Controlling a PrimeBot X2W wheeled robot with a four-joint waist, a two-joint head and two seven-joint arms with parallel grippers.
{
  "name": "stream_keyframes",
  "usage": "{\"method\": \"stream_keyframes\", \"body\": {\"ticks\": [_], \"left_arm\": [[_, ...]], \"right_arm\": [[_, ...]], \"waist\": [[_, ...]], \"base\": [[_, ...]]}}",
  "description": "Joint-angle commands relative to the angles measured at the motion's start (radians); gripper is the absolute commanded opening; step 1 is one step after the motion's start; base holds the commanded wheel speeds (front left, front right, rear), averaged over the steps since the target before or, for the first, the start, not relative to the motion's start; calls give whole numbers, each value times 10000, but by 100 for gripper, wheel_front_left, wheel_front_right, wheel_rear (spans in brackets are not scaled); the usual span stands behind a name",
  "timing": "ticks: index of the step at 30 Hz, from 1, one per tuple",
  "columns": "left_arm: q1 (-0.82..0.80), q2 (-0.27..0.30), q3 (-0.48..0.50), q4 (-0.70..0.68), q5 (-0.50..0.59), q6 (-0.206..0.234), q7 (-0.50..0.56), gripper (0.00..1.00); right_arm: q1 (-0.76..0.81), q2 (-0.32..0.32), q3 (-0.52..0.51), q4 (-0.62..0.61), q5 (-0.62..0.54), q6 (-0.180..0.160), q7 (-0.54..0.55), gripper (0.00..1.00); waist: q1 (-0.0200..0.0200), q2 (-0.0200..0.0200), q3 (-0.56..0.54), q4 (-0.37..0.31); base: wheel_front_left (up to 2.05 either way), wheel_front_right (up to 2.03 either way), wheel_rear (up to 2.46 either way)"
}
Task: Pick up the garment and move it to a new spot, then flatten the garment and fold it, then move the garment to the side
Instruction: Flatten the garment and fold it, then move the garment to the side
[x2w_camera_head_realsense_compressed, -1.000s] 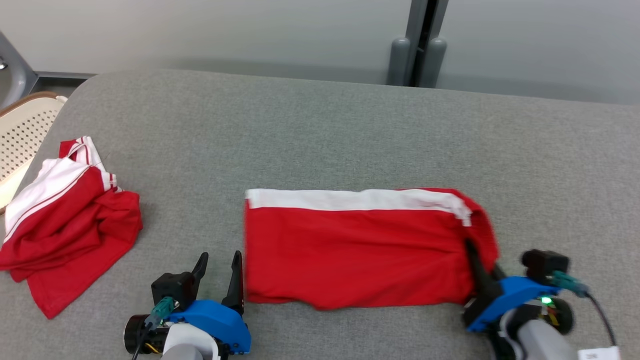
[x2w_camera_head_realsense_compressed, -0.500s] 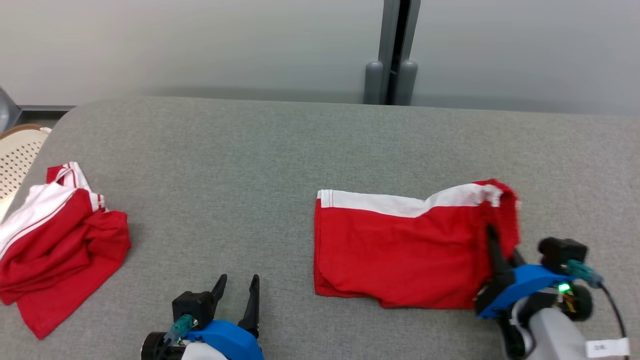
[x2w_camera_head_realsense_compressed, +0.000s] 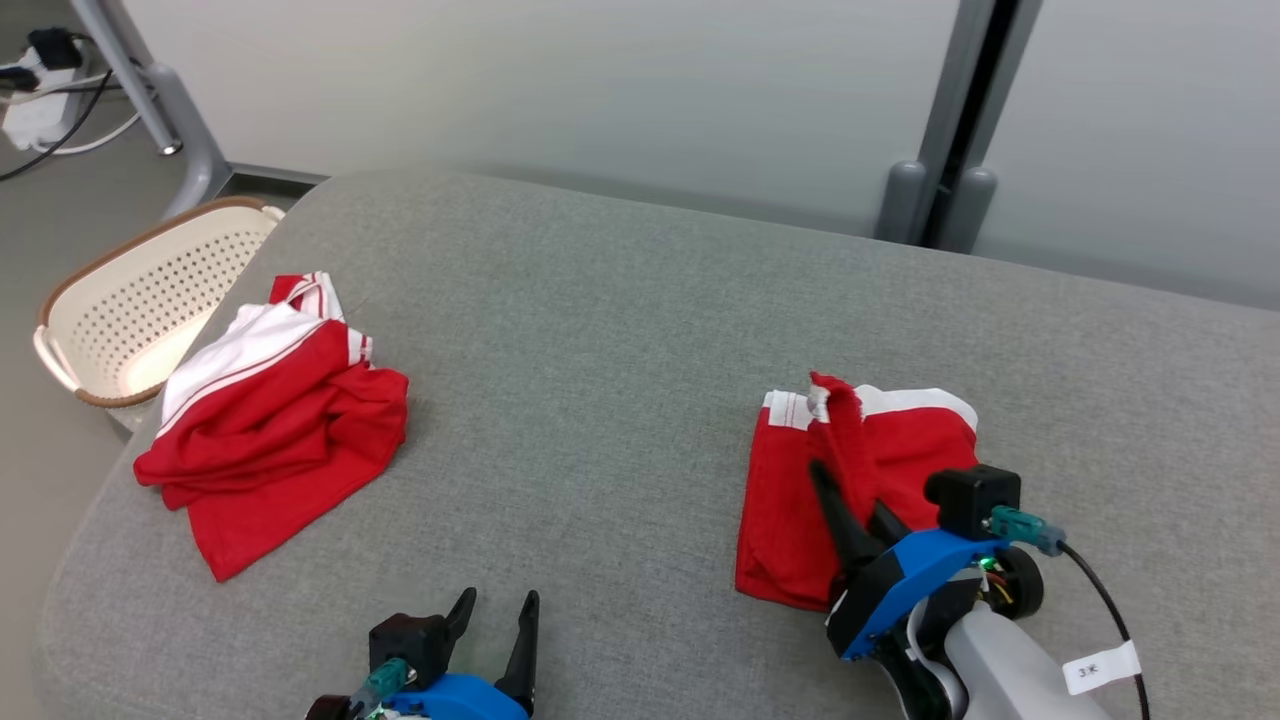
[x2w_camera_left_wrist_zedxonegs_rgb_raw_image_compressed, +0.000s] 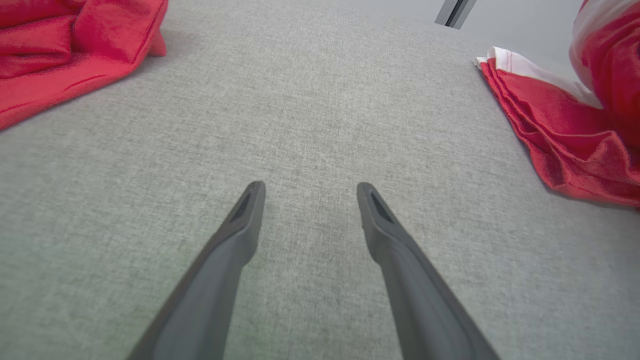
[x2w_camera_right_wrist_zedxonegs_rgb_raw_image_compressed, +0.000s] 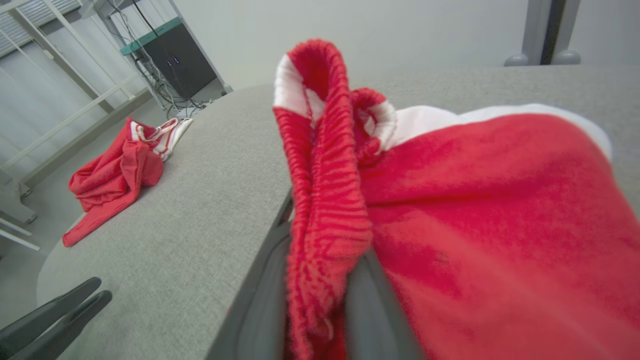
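The garment (x2w_camera_head_realsense_compressed: 780, 510), red shorts with a white band, lies folded on the grey table (x2w_camera_head_realsense_compressed: 600, 330) at the right. My right gripper (x2w_camera_head_realsense_compressed: 845, 488) is shut on its ribbed red edge, which stands lifted and doubled over the rest of the cloth. In the right wrist view that edge (x2w_camera_right_wrist_zedxonegs_rgb_raw_image_compressed: 320, 165) rises between the gripper (x2w_camera_right_wrist_zedxonegs_rgb_raw_image_compressed: 325, 270)'s two fingers. My left gripper (x2w_camera_head_realsense_compressed: 500, 598) stands open near the front edge, over bare table, well left of the garment. In the left wrist view its fingers (x2w_camera_left_wrist_zedxonegs_rgb_raw_image_compressed: 310, 186) are spread with nothing between them, and the garment (x2w_camera_left_wrist_zedxonegs_rgb_raw_image_compressed: 560, 140) lies to the right.
A second red and white garment (x2w_camera_head_realsense_compressed: 280, 420) lies crumpled at the table's left end. A cream perforated basket (x2w_camera_head_realsense_compressed: 140, 285) stands on the floor beyond that end. A grey post (x2w_camera_head_realsense_compressed: 945, 150) rises behind the table. Cables lie on the floor at the far left.
The head camera has swung, shifting the whole picture. My right gripper has carried the garment's right edge leftward over the rest, so the garment now lies much narrower. The left gripper stays open.
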Motion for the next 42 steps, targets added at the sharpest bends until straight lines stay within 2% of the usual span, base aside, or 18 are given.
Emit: {"method": "stream_keyframes", "body": {"ticks": [1, 4, 8, 16, 19, 23, 32, 42], "left_arm": [[85, -11, 75, -3, 31, 65, -48, 100], [146, -12, 323, -91, 93, 117, -48, 100], [189, -6, 617, -479, 286, 199, -49, 100], [500, -4, 1371, -2175, 1257, 516, -47, 100], [827, 4, 1573, -2738, 1655, 503, -47, 100], [1281, -5, 1737, -3150, 2053, 466, -49, 100], [2020, -8, 1582, -3388, 2000, 504, -47, 100], [1401, -6, 1276, -3476, 1933, 422, -47, 100]], "right_arm": [[-163, -29, 86, 39, 78, 0, -100, 100], [-274, -36, 599, 67, 94, 0, -367, 100], [-222, -37, 391, 210, -476, 0, -535, 100], [861, -21, -2209, -731, -3272, 0, -575, 100], [1438, -17, -2785, -1147, -3827, 0, -577, 100], [2230, -16, -3235, -1373, -4119, 0, -577, 100], [3075, -24, -3138, -1197, -3819, 0, -580, 100], [1595, -26, -2758, -738, -3819, 0, -580, 100]], "waist": [[1, 0, 94, 109], [1, 0, 61, -51], [1, 0, -59, -588], [1, 0, -282, -1691], [1, 0, -360, -1933], [1, 0, -507, -2097], [1, 0, -599, -2110], [1, 0, -29, -1682]], "base": [[0, 0, 0], [0, 0, 0], [0, 0, 0], [0, 0, 0], [0, 0, 0], [0, 0, 0], [0, 0, 0], [0, 0, 0]]}}
